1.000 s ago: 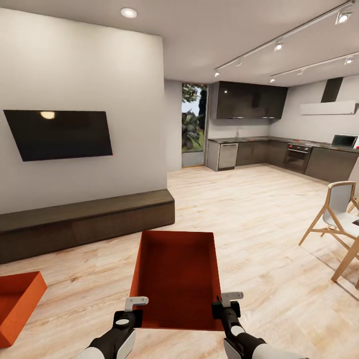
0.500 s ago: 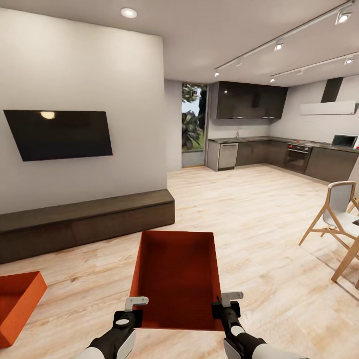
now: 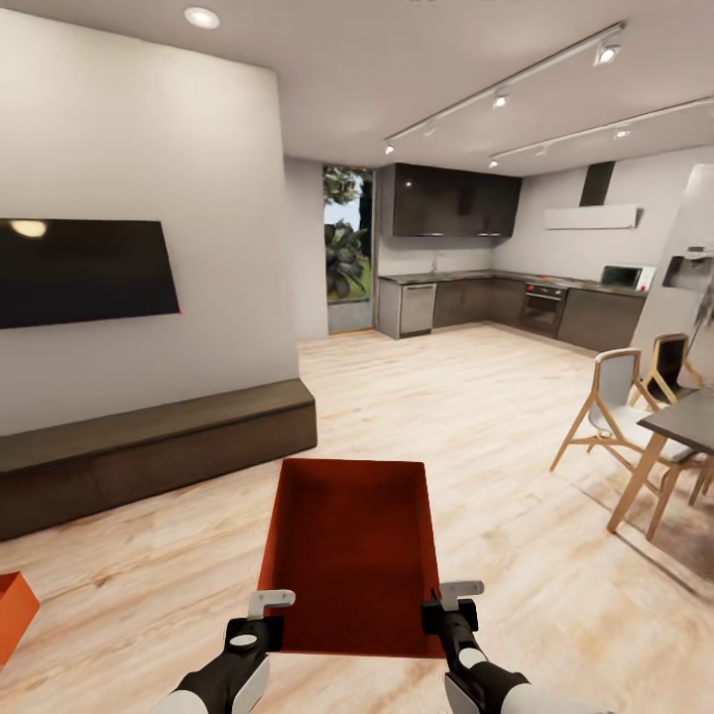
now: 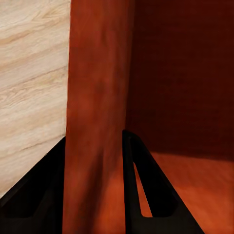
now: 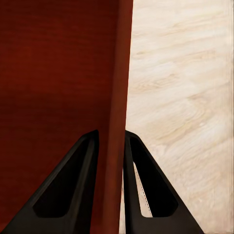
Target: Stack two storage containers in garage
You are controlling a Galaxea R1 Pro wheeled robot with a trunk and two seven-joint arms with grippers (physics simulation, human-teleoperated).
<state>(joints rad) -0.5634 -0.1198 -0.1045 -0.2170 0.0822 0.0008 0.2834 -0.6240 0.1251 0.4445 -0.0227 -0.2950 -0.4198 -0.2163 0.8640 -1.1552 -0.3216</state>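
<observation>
- Storage container (image 3: 349, 551): orange-red, open-top, carried low centre, near robot, above plank floor (image 3: 516, 436).
- Left gripper (image 3: 260, 617), right gripper (image 3: 448, 605): fingers clamp its side walls.
- 2nd container (image 3: 12, 613): far left, on planks.
- Advice: keep level, grip even; steer clear of dining chair (image 3: 607, 415).

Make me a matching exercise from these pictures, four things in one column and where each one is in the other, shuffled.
Things:
1. held storage container
2. second storage container
3. TV
4. chair

Places:
A. wall, head view's left
B. beside the dark table, right
C. floor, lower left edge
D. clamped between left gripper and right gripper

Pairs: 1-D, 2-C, 3-A, 4-B
</observation>
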